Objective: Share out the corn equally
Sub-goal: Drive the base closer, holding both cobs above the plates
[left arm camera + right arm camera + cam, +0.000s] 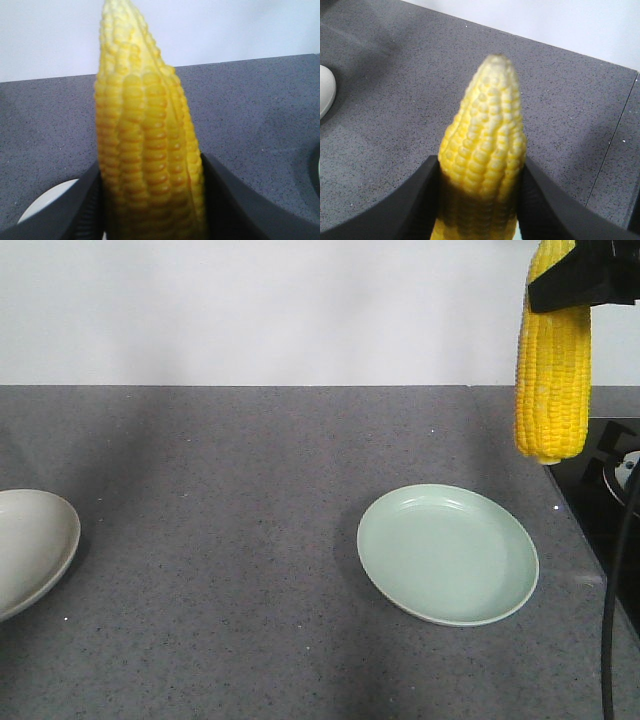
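Front view, right gripper (585, 275): pinching the right cob (552, 370) by its upper end, at top right.
Front view, right cob: hanging upright in the air by the stove (600, 470), beyond and right of the green plate (448, 555).
Front view, plates: 2 on the counter (250, 490), well apart; pale plate (30, 540) at far left; no corn seen on either.
Left wrist view, left gripper (150, 205): pressed against both flanks of the left cob (142, 125); outside the front view.
Left wrist view, below: white patch at lower left, likely the pale plate.
Right wrist view, grip: cob centred between the jaws, counter beneath.
Step in hand: probably carrying 1 cob to each plate.
Doing it well: centre over the plate, lower until nearly touching, lay flat, then release; dropping from height risks a roll off the rim.
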Available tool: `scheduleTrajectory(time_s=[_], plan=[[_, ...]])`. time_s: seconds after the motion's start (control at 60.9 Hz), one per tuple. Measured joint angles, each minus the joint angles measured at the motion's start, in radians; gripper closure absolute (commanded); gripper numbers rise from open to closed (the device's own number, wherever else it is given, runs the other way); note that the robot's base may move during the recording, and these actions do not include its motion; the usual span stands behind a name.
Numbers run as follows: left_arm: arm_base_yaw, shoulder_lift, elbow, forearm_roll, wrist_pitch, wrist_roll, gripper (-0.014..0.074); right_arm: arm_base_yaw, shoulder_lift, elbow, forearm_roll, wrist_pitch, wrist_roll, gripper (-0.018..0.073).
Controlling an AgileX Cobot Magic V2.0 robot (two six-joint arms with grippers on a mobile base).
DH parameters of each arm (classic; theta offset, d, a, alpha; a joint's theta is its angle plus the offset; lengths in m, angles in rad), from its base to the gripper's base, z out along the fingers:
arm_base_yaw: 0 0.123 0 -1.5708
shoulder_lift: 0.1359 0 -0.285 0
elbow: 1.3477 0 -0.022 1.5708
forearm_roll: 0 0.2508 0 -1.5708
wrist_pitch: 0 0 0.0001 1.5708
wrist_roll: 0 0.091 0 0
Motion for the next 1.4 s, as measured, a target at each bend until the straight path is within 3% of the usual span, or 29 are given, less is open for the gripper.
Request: scheduleTrajectory(time_s=[1.397], plan=[[0.0, 0.0, 0.0, 0.0, 0.0, 0.0, 0.0541, 0.0, 0.0, 0.0, 0.0, 0.0, 0.0, 0.0373]])
